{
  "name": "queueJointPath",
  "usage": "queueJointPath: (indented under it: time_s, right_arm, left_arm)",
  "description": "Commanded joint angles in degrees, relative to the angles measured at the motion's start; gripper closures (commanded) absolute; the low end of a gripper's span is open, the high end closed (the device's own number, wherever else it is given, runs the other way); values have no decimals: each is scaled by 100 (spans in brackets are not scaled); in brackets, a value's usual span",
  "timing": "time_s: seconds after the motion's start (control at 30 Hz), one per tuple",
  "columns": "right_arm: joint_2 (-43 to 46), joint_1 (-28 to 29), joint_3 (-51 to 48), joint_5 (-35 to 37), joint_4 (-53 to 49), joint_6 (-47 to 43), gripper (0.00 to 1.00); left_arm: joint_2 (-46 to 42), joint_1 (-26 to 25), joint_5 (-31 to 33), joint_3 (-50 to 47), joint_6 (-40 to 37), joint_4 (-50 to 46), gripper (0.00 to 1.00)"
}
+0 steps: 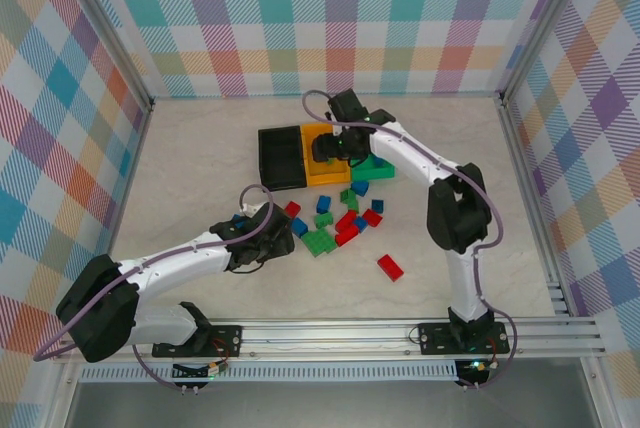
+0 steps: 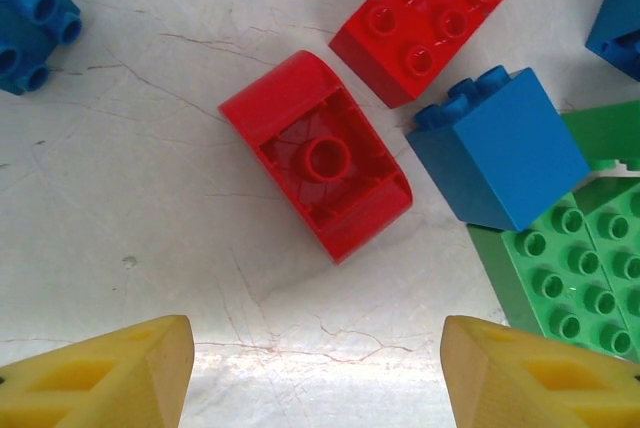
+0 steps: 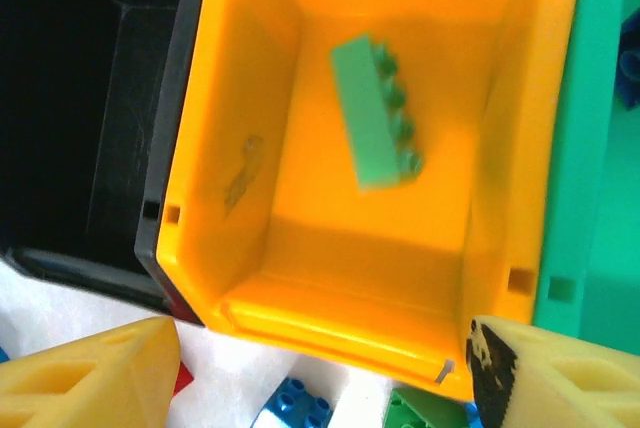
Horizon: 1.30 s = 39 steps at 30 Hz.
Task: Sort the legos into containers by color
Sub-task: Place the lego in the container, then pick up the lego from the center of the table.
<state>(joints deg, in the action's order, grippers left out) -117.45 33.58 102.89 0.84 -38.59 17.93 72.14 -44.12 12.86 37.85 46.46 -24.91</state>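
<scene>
The red rounded plastic brick [image 2: 318, 170] looks smooth and glossy, the pale counter [image 2: 120, 198] matt and stone-like with fine veins. The orange-yellow plastic bin [image 3: 240, 68] is smooth with a soft sheen, and the left pincer [image 2: 318, 368] has matt, faintly grainy yellow fingers [image 2: 110, 378].

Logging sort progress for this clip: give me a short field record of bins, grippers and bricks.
orange bin: holds one green brick
black bin: no brick seen in visible part
right gripper: open, over the orange bin
left gripper: open, over an upturned red brick
loose legos: red, blue, green, on the table
</scene>
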Motion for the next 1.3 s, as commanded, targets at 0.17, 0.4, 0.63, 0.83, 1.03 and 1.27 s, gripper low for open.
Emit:
queueJointPath:
  time_s: [0.17,0.4,0.63,0.83,1.03,1.27]
  right_arm:
    - [1745,86,-2140,-207,677,214,25]
    - [2859,104,-3709,46,906,446,25]
    - [3223,100,-4230,140,974,454,25]
    - [3280,109,-4225,-28,1058,480,25]
    - [3255,105,-4181,-101,1050,396,25]
    - [3355,104,-4254,-28,1010,359,25]
  left_arm:
    - [320,-44,539,401,319,-677,39]
    - [824,-35,572,846,424,-596,40]
    - [1546,48,548,1280,311,-572,42]
    - [1964,190,486,1263,338,-417,44]
    - [2324,320,278,1261,278,-198,48]
    - [2179,312,434,1274,257,-397,78]
